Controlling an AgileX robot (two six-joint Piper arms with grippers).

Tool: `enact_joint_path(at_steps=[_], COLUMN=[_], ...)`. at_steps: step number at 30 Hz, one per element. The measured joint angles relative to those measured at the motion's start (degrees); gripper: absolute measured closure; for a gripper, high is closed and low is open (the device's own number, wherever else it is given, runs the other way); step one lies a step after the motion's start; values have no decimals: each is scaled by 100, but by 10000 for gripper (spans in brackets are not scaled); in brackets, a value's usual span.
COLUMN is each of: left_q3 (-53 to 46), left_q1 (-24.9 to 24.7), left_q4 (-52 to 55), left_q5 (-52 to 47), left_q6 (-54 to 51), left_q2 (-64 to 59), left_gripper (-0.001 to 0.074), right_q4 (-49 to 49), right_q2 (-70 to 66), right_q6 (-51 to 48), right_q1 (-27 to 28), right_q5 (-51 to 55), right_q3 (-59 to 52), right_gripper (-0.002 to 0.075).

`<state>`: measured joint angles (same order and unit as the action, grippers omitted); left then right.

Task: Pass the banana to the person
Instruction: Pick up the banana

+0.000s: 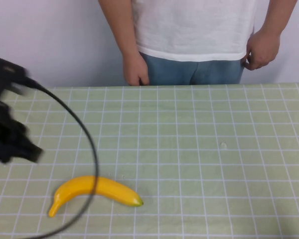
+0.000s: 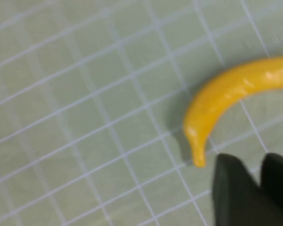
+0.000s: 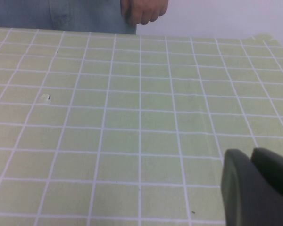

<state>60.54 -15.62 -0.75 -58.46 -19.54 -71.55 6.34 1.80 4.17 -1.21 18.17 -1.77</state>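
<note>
The banana [image 1: 97,191] lies flat on the green gridded table near the front left, stem end to the left and dark tip to the right. In the left wrist view the banana [image 2: 226,94] curves just past my left gripper [image 2: 260,162], whose black fingers stand close together with nothing between them, beside the stem end and not touching it. My left arm [image 1: 12,134] hovers left of the banana, above the table. My right gripper [image 3: 250,153] is shut and empty over bare table. The person [image 1: 194,35] stands behind the far edge, hands hanging down.
A black cable [image 1: 87,144] loops from my left arm across the front of the banana. The person's hand [image 3: 144,10] hangs just beyond the table's far edge [image 1: 189,85]. A small speck [image 1: 223,145] marks the mat at centre right.
</note>
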Motion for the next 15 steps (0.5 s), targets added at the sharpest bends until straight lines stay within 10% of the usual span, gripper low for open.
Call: enact_joint_path(at_steps=[7, 15], left_q3=[13, 17], left_q1=[-646, -671], left_q4=[0, 11], left_q5=[201, 625], left_q6=[-1014, -1781], left_q2=[-1032, -2178], left_gripper=[297, 244], right_q4=[0, 0], right_q2=[0, 0], right_q6=[0, 0], right_q1=[0, 0], right_q5=[0, 0], right_q3=[0, 0], right_gripper=[733, 733])
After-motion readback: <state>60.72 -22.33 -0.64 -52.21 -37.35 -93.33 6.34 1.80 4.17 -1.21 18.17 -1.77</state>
